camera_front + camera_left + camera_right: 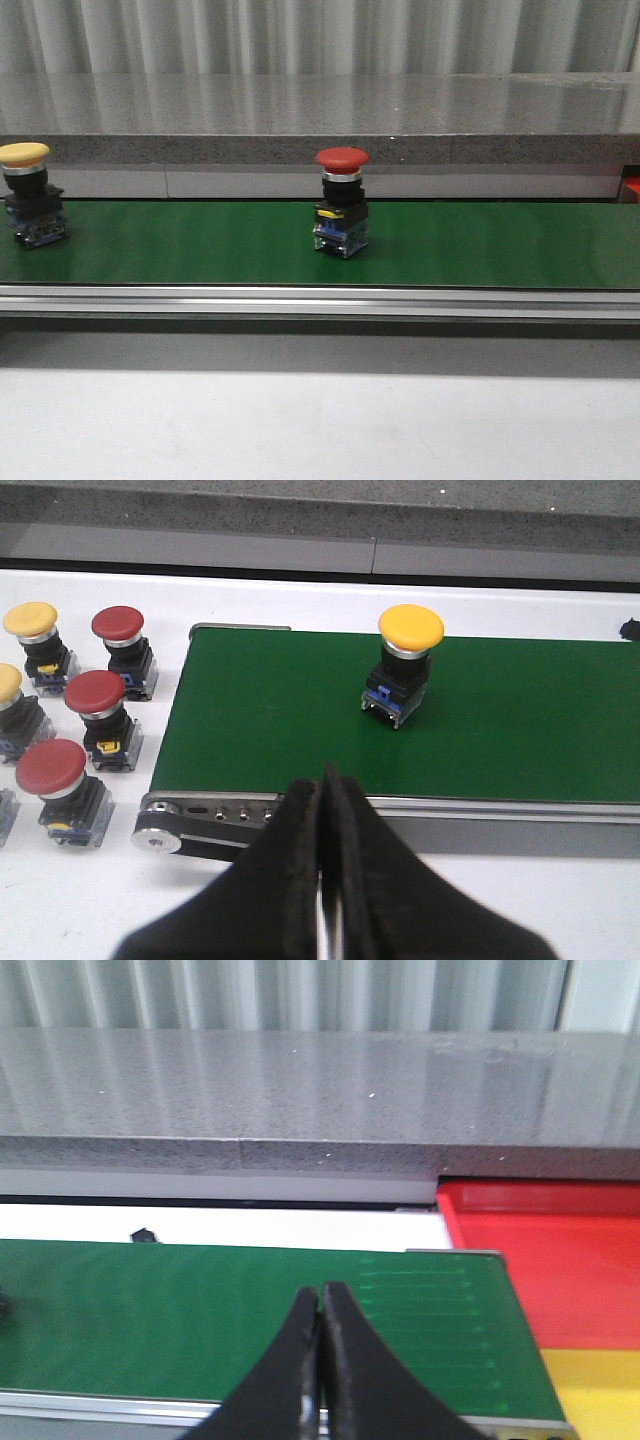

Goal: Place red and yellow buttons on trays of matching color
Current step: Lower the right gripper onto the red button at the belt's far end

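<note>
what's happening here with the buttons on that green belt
Nothing is held right now. A red button and a yellow button stand on the green conveyor belt. The left end effector and right end effector are both shut and empty. Spare buttons wait beside the belt's start; the red tray and yellow tray sit at its far end.

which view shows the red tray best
The right wrist view: the red tray fills its right side beyond the green belt's end. The front view catches only a red sliver at the right edge; the left wrist view shows none.
</note>
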